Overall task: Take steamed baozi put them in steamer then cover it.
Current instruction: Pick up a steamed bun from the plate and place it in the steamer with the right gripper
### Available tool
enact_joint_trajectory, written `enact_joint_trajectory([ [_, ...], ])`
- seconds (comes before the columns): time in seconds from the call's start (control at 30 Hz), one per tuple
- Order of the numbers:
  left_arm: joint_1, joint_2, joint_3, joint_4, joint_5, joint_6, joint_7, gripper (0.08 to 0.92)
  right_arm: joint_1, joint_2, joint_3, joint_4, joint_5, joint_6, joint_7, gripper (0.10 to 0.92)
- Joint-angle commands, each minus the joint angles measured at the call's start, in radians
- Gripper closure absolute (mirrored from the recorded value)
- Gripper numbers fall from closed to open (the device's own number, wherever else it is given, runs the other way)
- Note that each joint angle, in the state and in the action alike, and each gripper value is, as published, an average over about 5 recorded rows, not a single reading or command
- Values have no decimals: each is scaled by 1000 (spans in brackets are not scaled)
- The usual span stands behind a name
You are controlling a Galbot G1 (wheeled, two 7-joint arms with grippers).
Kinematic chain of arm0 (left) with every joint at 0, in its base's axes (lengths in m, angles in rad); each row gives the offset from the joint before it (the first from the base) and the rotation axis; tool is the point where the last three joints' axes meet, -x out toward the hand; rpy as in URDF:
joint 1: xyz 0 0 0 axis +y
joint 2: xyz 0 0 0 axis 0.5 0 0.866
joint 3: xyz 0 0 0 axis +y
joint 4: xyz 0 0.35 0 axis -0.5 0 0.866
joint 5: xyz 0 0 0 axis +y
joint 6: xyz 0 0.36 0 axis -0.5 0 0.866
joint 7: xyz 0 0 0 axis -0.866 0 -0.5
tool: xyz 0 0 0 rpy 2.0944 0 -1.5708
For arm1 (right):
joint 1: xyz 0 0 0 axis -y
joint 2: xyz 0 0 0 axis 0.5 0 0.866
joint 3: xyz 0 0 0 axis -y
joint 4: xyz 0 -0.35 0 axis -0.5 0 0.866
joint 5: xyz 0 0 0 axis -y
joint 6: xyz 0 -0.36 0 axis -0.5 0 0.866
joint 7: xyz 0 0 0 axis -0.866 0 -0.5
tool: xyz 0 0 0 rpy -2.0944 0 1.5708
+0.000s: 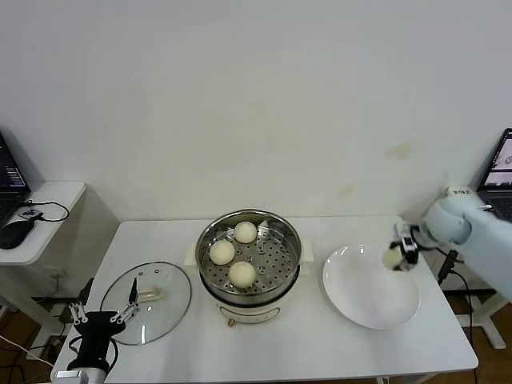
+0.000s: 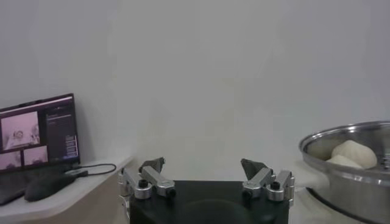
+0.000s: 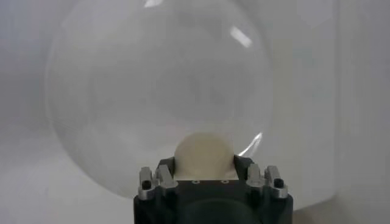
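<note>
The steamer (image 1: 287,226) stands mid-table with three baozi on its perforated tray: one at the back (image 1: 246,232), one at the left (image 1: 222,252), one at the front (image 1: 242,274). My right gripper (image 1: 398,256) is shut on the fourth baozi (image 1: 391,258) and holds it over the right rim of the white plate (image 1: 370,298); it also shows in the right wrist view (image 3: 203,157). The glass cover (image 1: 164,308) lies flat on the table left of the steamer. My left gripper (image 1: 104,312) is open and empty at the table's front left corner, beside the cover.
A side table with a laptop and a black mouse (image 1: 14,231) stands at the far left. Another laptop (image 1: 501,172) is at the far right, with a cable (image 1: 449,268) hanging off the table's right edge.
</note>
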Motion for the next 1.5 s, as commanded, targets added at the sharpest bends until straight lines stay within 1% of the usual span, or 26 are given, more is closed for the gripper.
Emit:
enact_joint_trajectory([
  [0.03, -1, -1, 3, -5, 1, 2, 0, 177, 481, 83, -325, 138, 284, -111, 39, 407],
  [0.13, -3, -2, 2, -8, 3, 3, 0, 177, 545, 185, -376, 137, 361, -151, 79, 406],
  [0.27, -4, -4, 0, -10, 7, 3, 0, 177, 556, 312, -400, 122, 458, -207, 141, 406],
  [0.57, 7, -13, -18, -9, 7, -2, 0, 177, 458, 547, -405, 33, 608, -321, 303, 406],
  [0.73, 18, -13, -32, -10, 6, -7, 0, 177, 393, 632, -415, -22, 638, -359, 361, 406],
  [1.0, 17, -17, -31, -3, 5, -12, -1, 177, 324, 664, -447, -62, 593, -363, 374, 406],
  [1.5, 10, -24, -24, 5, 6, -12, -1, 177, 296, 592, -461, -21, 534, -364, 360, 398],
])
